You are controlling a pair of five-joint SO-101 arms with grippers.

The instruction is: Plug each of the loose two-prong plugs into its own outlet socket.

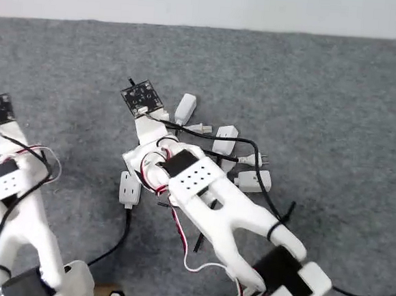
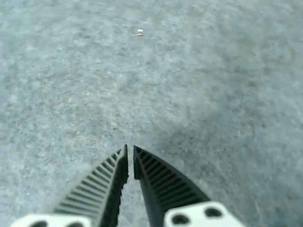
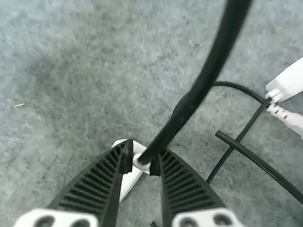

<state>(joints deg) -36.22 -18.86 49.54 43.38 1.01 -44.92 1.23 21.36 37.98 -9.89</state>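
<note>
In the right wrist view my right gripper point(image 3: 141, 153) is shut on a small white plug point(image 3: 133, 160) just above the grey carpet. The plug's black cord point(image 3: 208, 80) rises up past the camera. In the high view this arm point(image 1: 201, 189) lies across the middle, its wrist beside a cluster of white pieces: an outlet socket point(image 1: 225, 140), another socket point(image 1: 254, 181), a loose two-prong plug point(image 1: 250, 159) and a further plug point(image 1: 185, 108). My left gripper point(image 2: 130, 152) is shut on nothing over bare carpet, at the table's left side.
A white socket point(image 1: 129, 188) with a black cable trailing toward the near edge lies left of the right arm. Thin black cords point(image 3: 246, 156) cross the carpet beside the held plug. Open carpet point(image 1: 325, 96) stretches at the back and right.
</note>
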